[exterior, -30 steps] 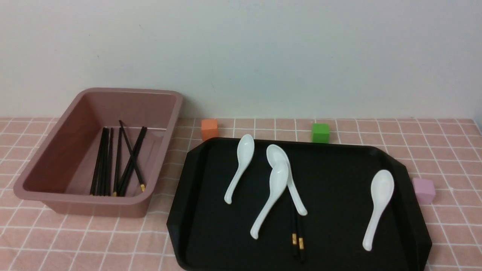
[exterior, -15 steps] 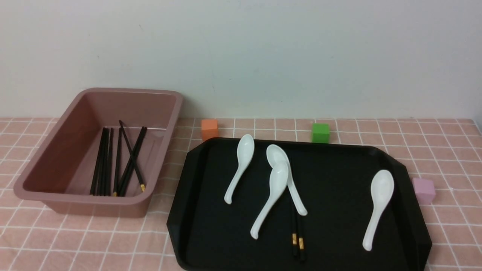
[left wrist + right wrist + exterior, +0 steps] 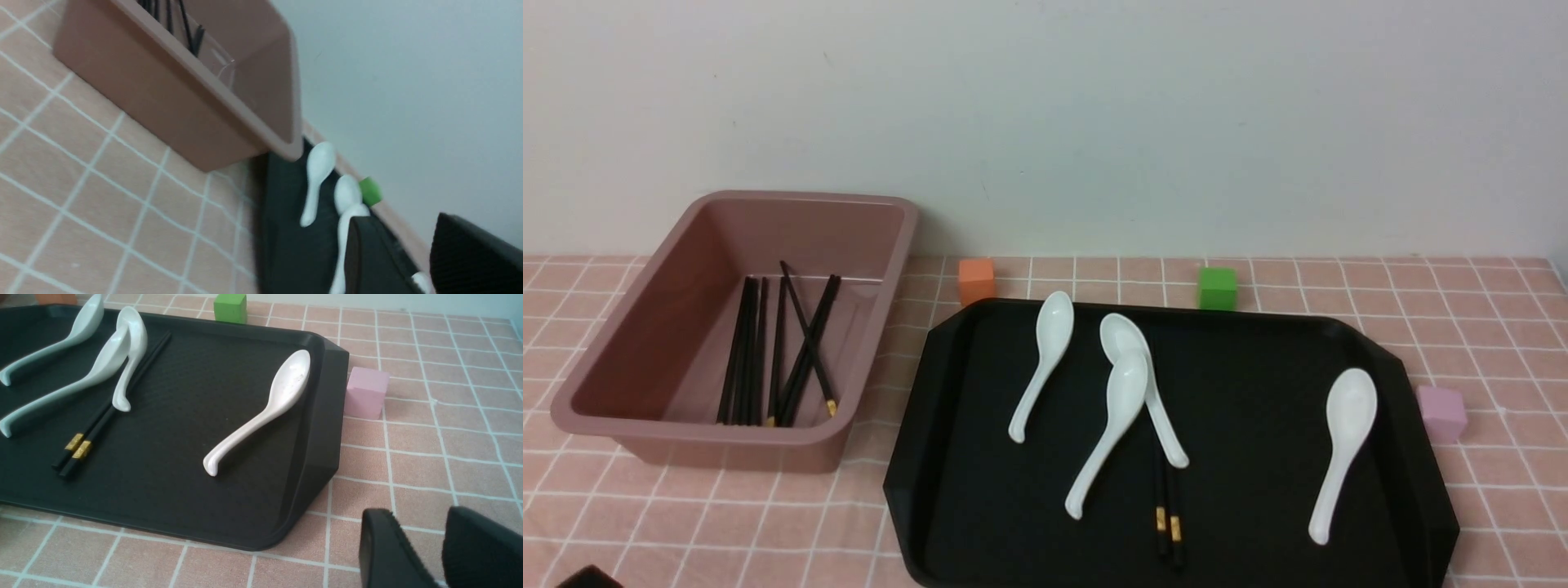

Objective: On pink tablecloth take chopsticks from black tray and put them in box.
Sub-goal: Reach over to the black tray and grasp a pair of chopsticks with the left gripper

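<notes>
The left gripper (image 3: pixel 590 578), jaws apart and holding nothing, has just entered at lower left; the chopsticks (image 3: pixel 1168 506) still await lifting.

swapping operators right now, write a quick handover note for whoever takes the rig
Left gripper: open, nothing between its jaws, out over the cloth on the box's near side.
Right gripper: open, nothing held, beside the tray.
Black tray: one pair of gold-banded chopsticks lies in it, one white spoon across them.
Mauve box: left of the tray, several chopsticks inside.
Done: those in the box.
Left: move the tray's pair into the box; probably mind the spoon on top.
</notes>
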Robot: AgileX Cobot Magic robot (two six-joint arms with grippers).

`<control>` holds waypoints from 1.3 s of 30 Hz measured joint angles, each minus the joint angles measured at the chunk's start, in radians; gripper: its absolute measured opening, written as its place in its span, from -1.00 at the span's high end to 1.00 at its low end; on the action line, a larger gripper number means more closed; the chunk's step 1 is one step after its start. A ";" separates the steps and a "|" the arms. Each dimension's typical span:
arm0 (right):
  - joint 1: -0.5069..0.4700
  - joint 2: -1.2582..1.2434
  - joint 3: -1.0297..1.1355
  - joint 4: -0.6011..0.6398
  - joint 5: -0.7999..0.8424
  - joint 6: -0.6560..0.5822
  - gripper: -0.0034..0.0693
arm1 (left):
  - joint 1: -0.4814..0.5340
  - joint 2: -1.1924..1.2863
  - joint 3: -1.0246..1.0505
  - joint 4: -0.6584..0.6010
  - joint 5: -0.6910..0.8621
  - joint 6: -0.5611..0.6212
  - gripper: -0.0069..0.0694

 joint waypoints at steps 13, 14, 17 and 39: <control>0.000 0.000 0.000 0.000 0.000 0.000 0.25 | 0.000 0.284 -0.395 -0.005 0.379 0.125 0.61; 0.000 0.000 0.000 0.000 0.000 0.000 0.25 | 0.000 0.362 -0.454 0.017 0.440 0.148 0.69; 0.000 0.000 0.000 0.000 0.000 0.000 0.25 | 0.000 0.536 -0.571 0.058 0.550 0.217 0.83; 0.000 0.000 0.000 0.000 0.000 0.000 0.25 | -0.720 1.821 -1.348 0.350 0.669 0.143 0.85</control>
